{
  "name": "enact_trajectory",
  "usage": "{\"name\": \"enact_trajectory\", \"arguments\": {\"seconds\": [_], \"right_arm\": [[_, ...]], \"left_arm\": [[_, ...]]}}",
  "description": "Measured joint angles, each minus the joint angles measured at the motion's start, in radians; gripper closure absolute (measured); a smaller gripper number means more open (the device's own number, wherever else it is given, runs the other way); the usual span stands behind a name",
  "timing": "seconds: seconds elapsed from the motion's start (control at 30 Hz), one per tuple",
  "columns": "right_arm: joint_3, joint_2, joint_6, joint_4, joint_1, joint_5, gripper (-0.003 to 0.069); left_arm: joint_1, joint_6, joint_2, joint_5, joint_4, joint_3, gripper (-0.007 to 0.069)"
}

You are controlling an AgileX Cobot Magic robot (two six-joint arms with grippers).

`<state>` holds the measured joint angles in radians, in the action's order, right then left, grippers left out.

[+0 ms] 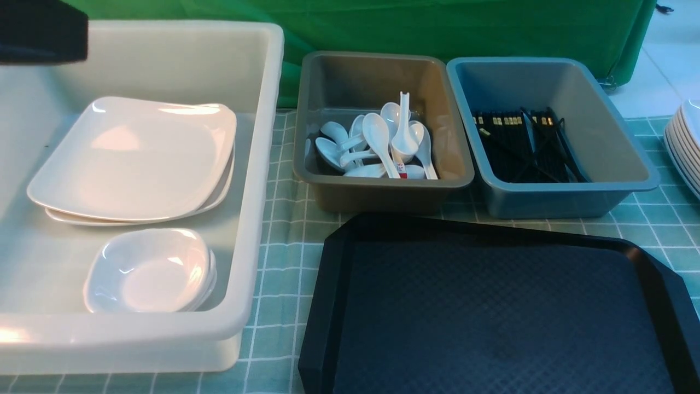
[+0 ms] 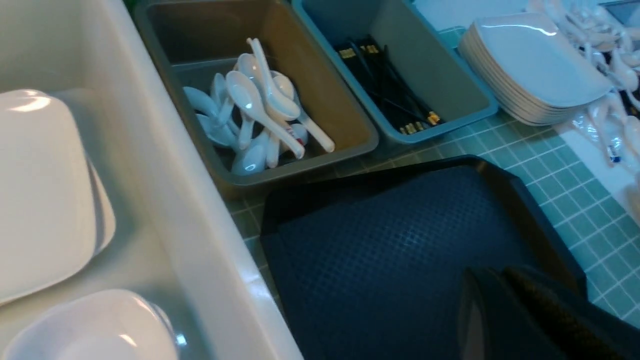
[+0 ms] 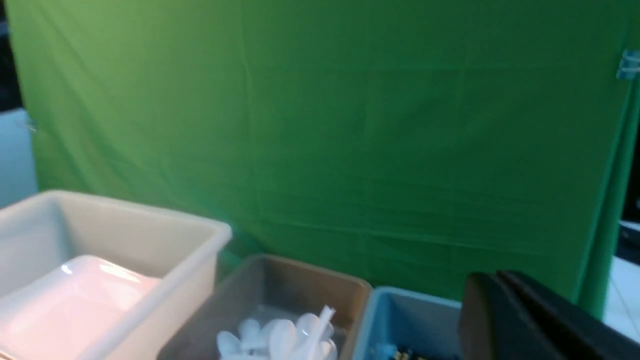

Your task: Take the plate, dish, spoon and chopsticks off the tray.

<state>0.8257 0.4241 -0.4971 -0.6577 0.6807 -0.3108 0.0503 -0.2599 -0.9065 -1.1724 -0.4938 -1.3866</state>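
Both grippers are pressed shut, empty: the left gripper [image 2: 492, 280] above the white tub, the right gripper [image 3: 492, 285] raised toward the green backdrop [image 3: 350, 125]. The front and left wrist views show a plate stack [image 2: 530, 75] far right. Two plates [image 1: 134, 158] lie in the white tub [image 1: 257, 164]; the chopsticks [image 1: 519, 142] point near-to-far in the blue tub [image 1: 618, 142].

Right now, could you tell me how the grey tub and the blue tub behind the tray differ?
The grey tub holds a loose heap of white spoons; the blue tub holds black chopsticks with gold bands. The grey tub stands left of the blue tub, nearer the big white bin. Both are rectangular with rims, side by side on the checked cloth.
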Motion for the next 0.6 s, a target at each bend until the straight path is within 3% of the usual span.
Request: {"name": "enact_trajectory", "arguments": {"seconds": [0.1,0.33,0.43,0.6], "right_arm": [[-0.115,-0.082,-0.07,-0.015,0.0,0.046,0.0638],[-0.164,-0.106,-0.094,-0.017,0.0,0.051,0.0636],[-0.164,-0.107,-0.097,-0.018,0.0,0.051,0.0626],[-0.164,-0.107,-0.097,-0.019,0.0,0.051,0.0615]], "left_arm": [[0.0,-0.002,0.104,0.041,-0.038,0.139,0.0613],[0.0,-0.003,0.353,0.166,-0.057,0.438,0.0613],[0.0,0.0,0.485,0.291,-0.058,0.615,0.0613],[0.0,0.004,0.577,0.395,-0.061,0.717,0.0613]]}}
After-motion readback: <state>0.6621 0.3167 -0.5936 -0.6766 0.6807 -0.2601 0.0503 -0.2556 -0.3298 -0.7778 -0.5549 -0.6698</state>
